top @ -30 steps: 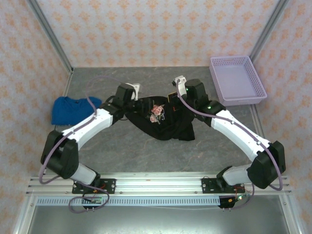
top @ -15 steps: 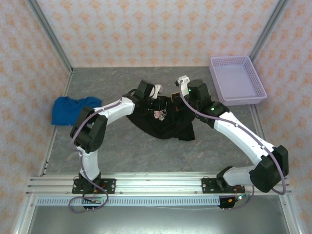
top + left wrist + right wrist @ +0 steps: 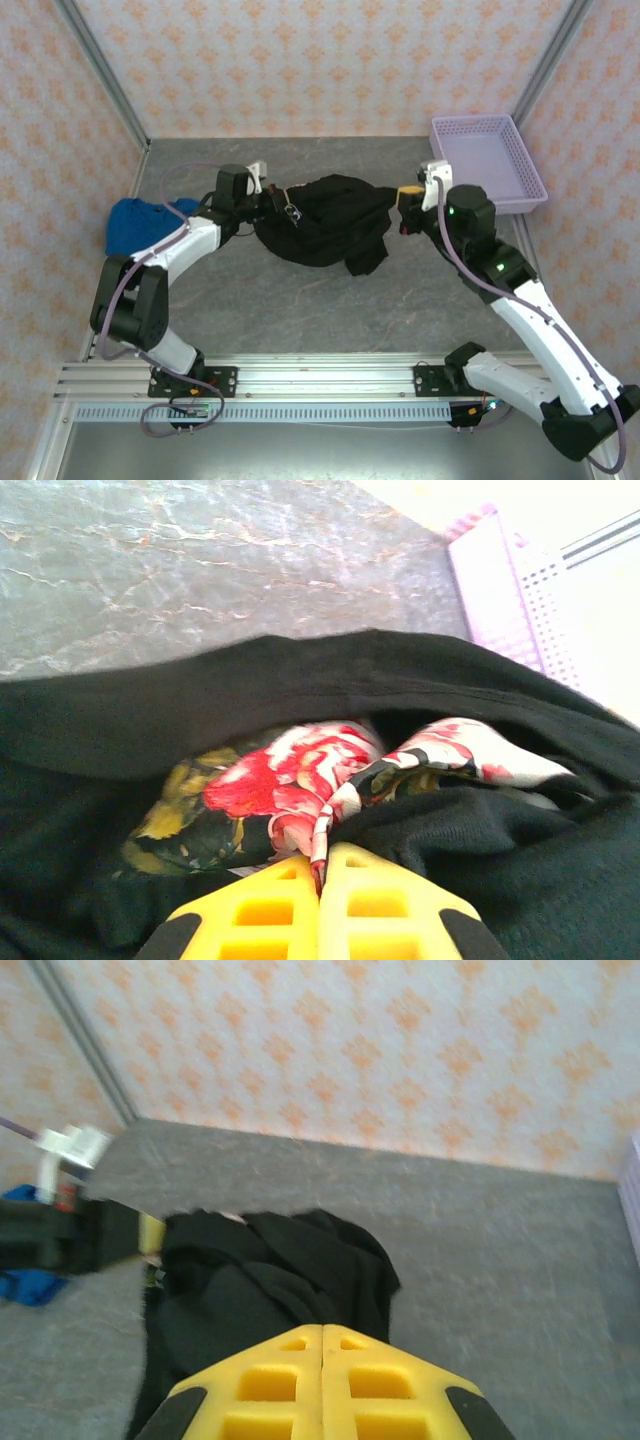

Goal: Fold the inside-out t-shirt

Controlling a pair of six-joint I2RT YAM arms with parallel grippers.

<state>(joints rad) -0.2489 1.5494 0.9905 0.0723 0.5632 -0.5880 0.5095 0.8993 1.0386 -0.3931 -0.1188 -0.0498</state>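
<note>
Bright even light, corner glare, soft blur

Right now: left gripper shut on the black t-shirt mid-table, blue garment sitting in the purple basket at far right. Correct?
One error. The blue garment is not in the purple basket; the top external view shows it on the table at the left, beside the left arm. The rest holds: left gripper shut on the black t-shirt, basket at far right.

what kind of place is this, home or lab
Probably a robot lab cell rather than a home: patterned wall panels box in a grey tabletop, with an aluminium mounting rail along its near edge.
</note>
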